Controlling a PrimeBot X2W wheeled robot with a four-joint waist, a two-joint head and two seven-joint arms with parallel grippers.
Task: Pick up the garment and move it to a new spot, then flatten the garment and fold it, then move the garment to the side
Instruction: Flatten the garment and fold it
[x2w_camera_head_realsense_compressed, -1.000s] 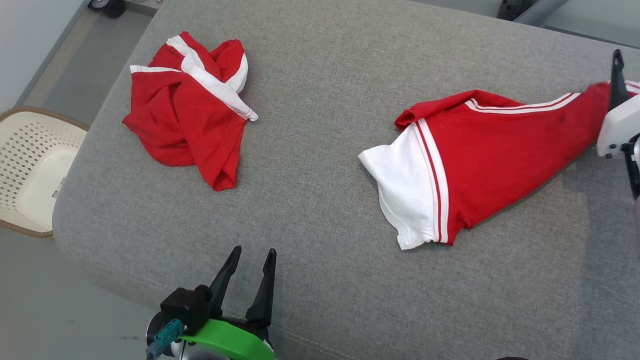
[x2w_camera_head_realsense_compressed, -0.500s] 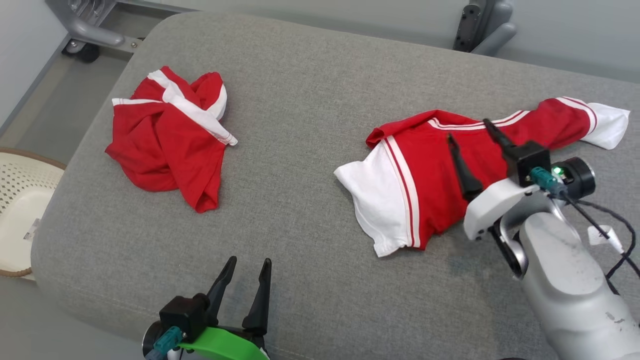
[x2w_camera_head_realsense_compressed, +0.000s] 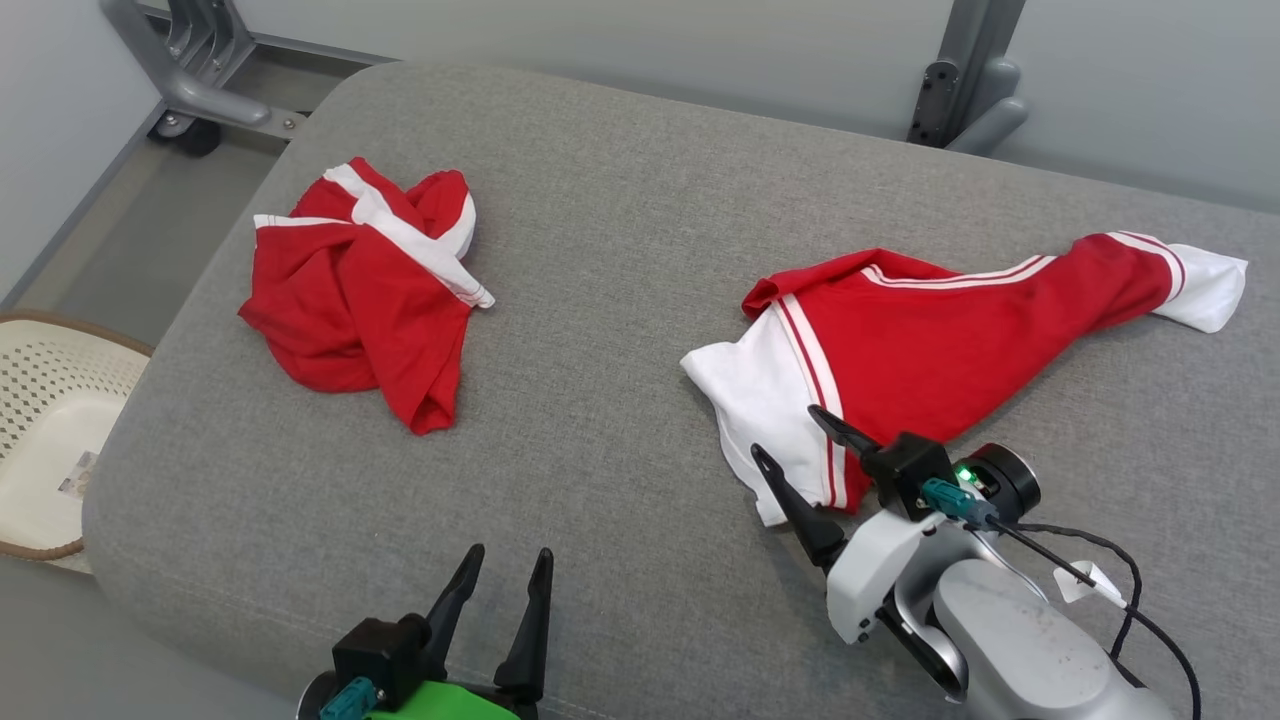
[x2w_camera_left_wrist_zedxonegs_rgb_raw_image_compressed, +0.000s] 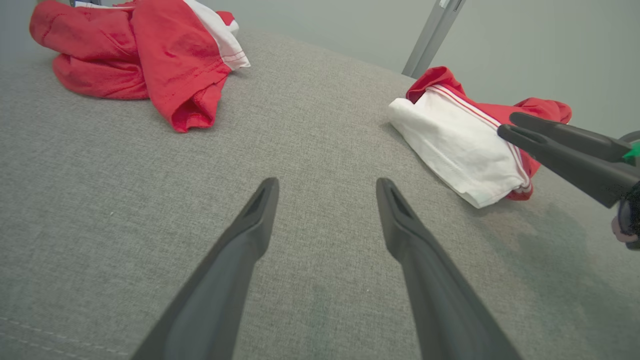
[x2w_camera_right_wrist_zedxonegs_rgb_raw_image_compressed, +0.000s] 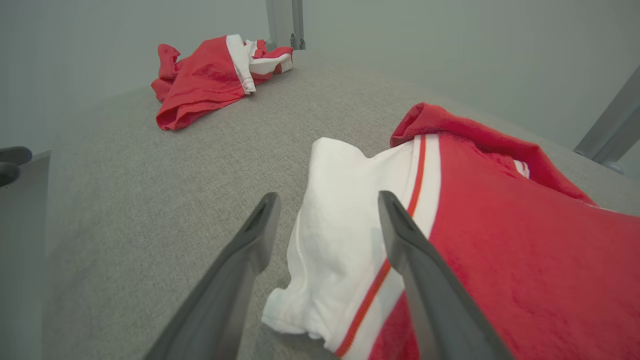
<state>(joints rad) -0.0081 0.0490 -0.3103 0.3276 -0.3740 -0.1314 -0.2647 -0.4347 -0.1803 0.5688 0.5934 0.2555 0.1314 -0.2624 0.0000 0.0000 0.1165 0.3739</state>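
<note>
R fingers (x2w_camera_head_realsense_compressed: 795, 500) spread, garment (x2w_camera_head_realsense_compressed: 930, 340) red w/ white ends, rumpled

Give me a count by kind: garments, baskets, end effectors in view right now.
Garments: 2, the crumpled garment and the stretched-out garment
Baskets: 1, the basket
End effectors: 2, the left end effector and the right end effector, both open
Total: 5
</note>
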